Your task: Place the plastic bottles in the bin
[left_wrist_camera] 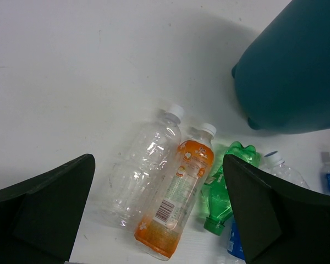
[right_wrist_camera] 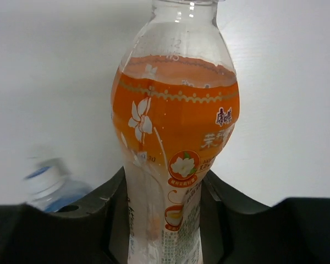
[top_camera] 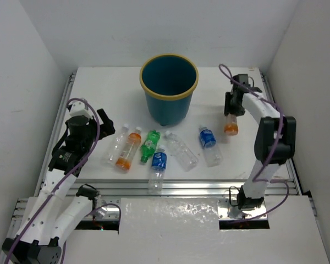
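An orange label wraps the bottle [right_wrist_camera: 176,126] clamped in the right gripper [top_camera: 231,114], right of the bin [top_camera: 168,107]; left gripper [top_camera: 107,123] gapes wide.

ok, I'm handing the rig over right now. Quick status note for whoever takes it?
Left tool: open, empty, over a plain clear plastic bottle and an orange-labelled plastic bottle lying on the white table.
Right tool: shut on a second orange-labelled bottle, right of the round teal plastic bin with yellow rim.
Also lying before the bin: green plastic bottle, blue-labelled bottle, another clear bottle, second blue-labelled bottle.
Done: no bottle visible in the bin. Left: bin the held one, then six.
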{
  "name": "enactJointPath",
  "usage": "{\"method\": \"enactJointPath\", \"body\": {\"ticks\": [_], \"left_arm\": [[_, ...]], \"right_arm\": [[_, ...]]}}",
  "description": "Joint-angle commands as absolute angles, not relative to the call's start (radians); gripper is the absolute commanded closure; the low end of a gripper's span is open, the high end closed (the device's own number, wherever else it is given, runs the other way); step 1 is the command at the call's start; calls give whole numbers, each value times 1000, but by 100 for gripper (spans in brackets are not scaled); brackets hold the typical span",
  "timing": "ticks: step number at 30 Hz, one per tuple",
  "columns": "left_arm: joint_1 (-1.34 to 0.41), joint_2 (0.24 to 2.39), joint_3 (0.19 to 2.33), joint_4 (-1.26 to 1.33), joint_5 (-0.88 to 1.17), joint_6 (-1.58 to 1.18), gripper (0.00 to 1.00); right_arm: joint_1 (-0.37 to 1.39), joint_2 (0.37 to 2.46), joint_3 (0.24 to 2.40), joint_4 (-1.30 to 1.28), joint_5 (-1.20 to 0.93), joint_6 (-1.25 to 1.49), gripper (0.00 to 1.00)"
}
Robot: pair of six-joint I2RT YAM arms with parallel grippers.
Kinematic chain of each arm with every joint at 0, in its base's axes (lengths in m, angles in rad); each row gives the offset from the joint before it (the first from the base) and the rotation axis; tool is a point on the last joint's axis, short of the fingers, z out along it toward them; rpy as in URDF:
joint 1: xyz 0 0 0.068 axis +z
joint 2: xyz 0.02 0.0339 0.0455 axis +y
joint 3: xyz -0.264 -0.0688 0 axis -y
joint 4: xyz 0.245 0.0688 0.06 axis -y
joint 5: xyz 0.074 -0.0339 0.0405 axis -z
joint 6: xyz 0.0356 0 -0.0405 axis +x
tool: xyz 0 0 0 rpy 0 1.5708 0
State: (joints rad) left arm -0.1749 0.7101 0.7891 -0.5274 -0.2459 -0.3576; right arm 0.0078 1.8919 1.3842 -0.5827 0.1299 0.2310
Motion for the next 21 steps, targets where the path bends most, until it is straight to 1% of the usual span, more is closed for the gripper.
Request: {"method": "enactJointPath", "body": {"ticks": [1, 2, 4, 7, 10, 11, 13, 16, 17, 19, 20, 21], "left_arm": [[-170, 712, 821, -499, -233, -362, 0], [-172, 713, 821, -499, -232, -362, 0], [-172, 715, 821, -497, -232, -361, 0], [-169, 710, 819, -497, -235, -359, 0], [-167, 710, 818, -499, -244, -360, 0], [-167, 713, 818, -499, -244, -360, 0], [-167, 722, 818, -495, -241, -360, 0], [-157, 768, 818, -483, -209, -357, 0], [-153, 808, 828, -488, -195, -357, 0], [-153, 845, 839, -503, -164, -359, 0], [-153, 879, 848, -509, -166, -360, 0], [-153, 893, 854, -514, -173, -362, 0]], "right_arm": [[11, 1601, 1413, -502, 180, 245, 76], [17, 1556, 1408, -483, 166, 245, 76], [37, 1430, 1385, -425, 63, 252, 76], [52, 1317, 1341, -235, -130, 307, 76], [71, 1285, 1351, -100, -286, 376, 77], [75, 1296, 1383, -66, -392, 417, 77], [89, 1365, 1429, 41, -498, 465, 76], [167, 1474, 1583, 57, -540, 437, 75], [199, 1564, 1686, 45, -541, 427, 75], [222, 1655, 1790, 16, -555, 426, 75], [242, 1746, 1904, 3, -557, 423, 74], [250, 1790, 1960, -42, -558, 420, 72]]}}
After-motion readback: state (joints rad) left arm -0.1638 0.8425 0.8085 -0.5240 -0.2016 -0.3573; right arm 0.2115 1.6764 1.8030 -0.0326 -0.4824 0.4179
